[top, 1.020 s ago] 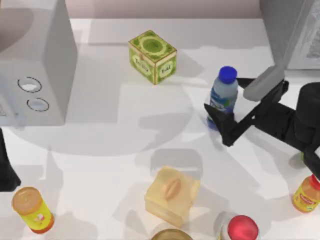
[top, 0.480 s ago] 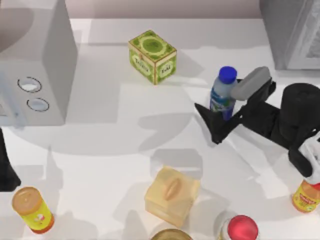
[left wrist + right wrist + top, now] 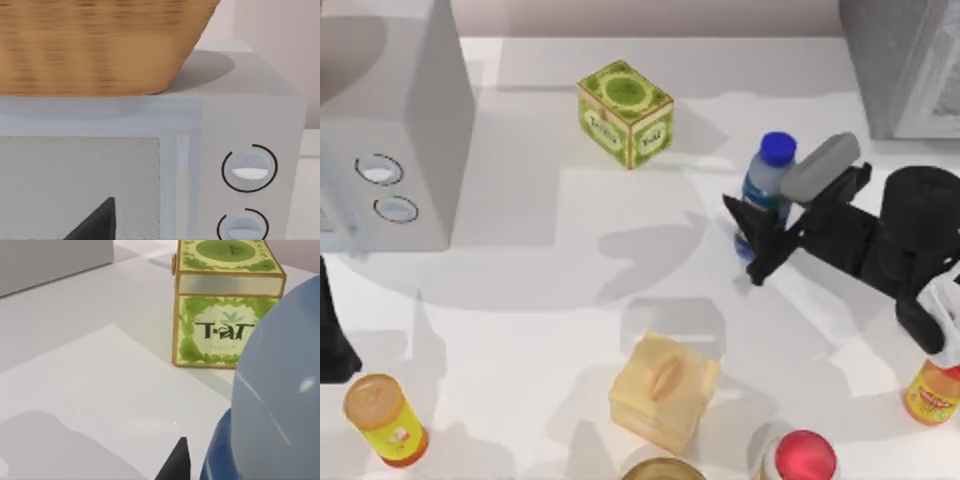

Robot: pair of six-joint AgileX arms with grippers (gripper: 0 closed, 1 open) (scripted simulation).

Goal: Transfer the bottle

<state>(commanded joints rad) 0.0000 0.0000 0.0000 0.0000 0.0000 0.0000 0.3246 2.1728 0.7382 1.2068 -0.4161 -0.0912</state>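
Observation:
The bottle, clear bluish plastic with a blue cap and a blue-green-white label, stands upright on the white table right of centre. My right gripper reaches in from the right; its grey finger lies against the bottle's far side and its black finger against the near side, shut on it. The right wrist view has the bottle bulking close beside one dark fingertip. My left arm stays parked at the table's left edge, with one dark fingertip showing in front of the microwave.
A green tea box stands behind and left of the bottle. A grey microwave with a wicker basket on top fills the far left. Near the front are a yellow orange-lidded bottle, a pale yellow block, a red-topped object and a small yellow red-capped bottle.
My right gripper slid left until the bottle stood between its fingers, then the black finger drew in against the bottle. The left arm has not moved.

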